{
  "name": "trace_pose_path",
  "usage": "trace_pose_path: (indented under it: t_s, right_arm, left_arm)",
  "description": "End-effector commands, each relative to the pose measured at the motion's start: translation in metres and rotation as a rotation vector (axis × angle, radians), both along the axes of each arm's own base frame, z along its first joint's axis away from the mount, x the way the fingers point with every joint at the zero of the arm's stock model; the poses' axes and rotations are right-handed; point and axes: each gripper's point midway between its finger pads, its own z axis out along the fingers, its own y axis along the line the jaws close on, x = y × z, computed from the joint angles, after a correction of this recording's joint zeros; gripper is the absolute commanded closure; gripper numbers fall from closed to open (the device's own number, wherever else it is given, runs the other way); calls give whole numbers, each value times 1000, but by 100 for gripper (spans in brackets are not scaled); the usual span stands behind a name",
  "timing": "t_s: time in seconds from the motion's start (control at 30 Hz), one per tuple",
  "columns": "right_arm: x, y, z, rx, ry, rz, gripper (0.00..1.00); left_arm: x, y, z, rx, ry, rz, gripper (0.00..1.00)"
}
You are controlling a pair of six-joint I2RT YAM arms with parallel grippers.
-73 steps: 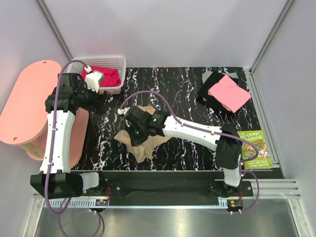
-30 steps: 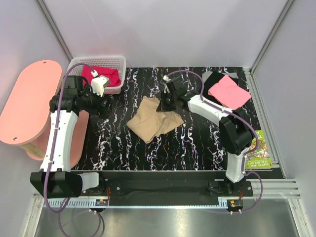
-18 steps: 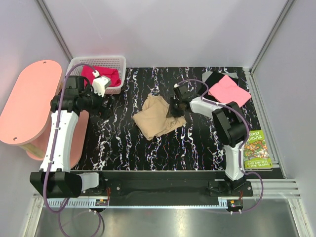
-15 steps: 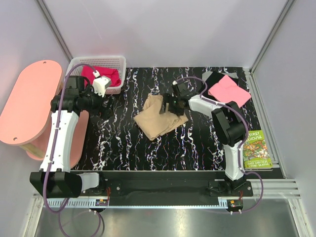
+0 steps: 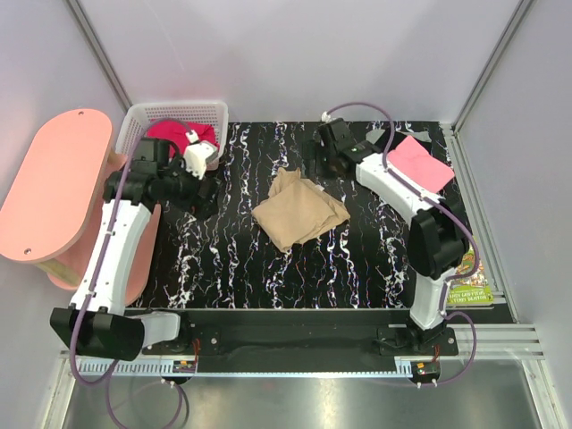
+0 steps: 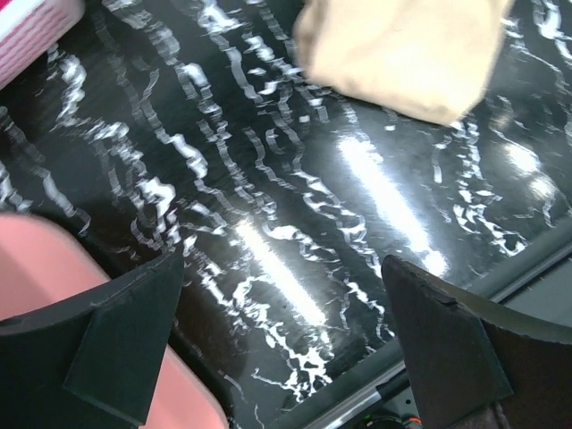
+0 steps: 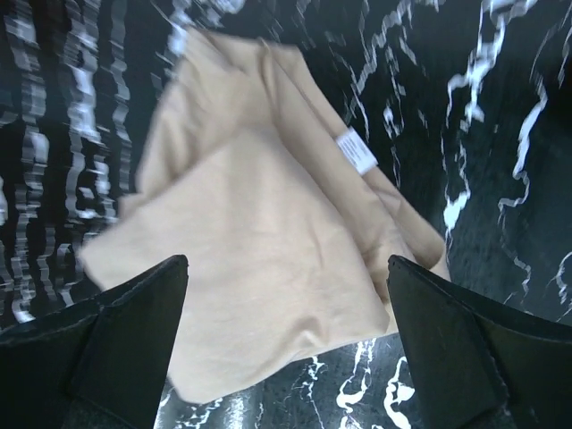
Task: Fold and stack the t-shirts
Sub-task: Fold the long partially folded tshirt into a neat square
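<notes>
Plainly, the tan t-shirt lies bunched near the right end effector, just released, its jaws wide apart.

**Twin-arm rig: white shells, black joints, purple cabling**

Left arm: white moulded links, black joint housings, black base block at lower left of the overhead view, white casing at the wrist. Right arm: the same white links and black joints. Purple cables: thin, looping beside each arm. Fingers: matt black, flat-faced wedges.
</notes>
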Motion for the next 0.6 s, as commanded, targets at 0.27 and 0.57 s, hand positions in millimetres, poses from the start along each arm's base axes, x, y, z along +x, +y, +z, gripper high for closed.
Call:
trace_pose_path:
  t_s: [0.27, 0.57]
  right_arm:
    - [8, 50, -46, 240, 224, 210, 0]
    - [39, 78, -41, 478, 312, 230, 0]
  left_arm:
    - [-11, -101, -31, 2, 71, -268, 1]
    - [3, -175, -68, 41, 128, -412, 1]
